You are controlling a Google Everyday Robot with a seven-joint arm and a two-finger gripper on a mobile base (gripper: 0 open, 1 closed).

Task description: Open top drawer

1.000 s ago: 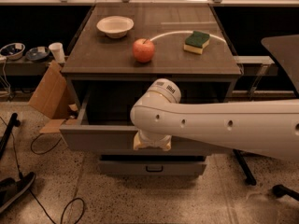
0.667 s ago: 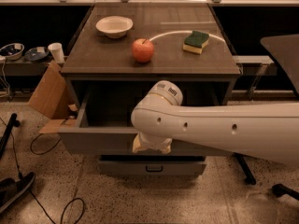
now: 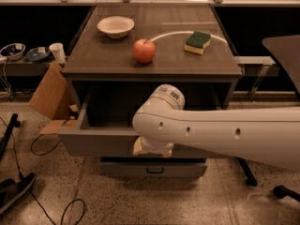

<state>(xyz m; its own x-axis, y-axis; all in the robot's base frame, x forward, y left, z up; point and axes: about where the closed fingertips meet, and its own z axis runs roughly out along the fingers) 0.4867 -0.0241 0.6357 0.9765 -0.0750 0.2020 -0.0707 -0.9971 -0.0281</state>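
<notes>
The top drawer is a wide grey front under the tabletop, pulled out toward the camera so its deep dark box shows behind it. My white arm reaches in from the right and bends down over the drawer front's middle. The gripper is at the front's centre, under the wrist, mostly hidden by the arm. The drawer's handle is hidden behind it. A lower, narrower drawer with a dark handle stays shut below.
On the cabinet top sit a white bowl, a red apple and a green-yellow sponge. A cardboard box stands at the left. Cables lie on the floor. A chair base is at right.
The drawer front has come slightly further out toward the camera, and the arm has drawn back with it.
</notes>
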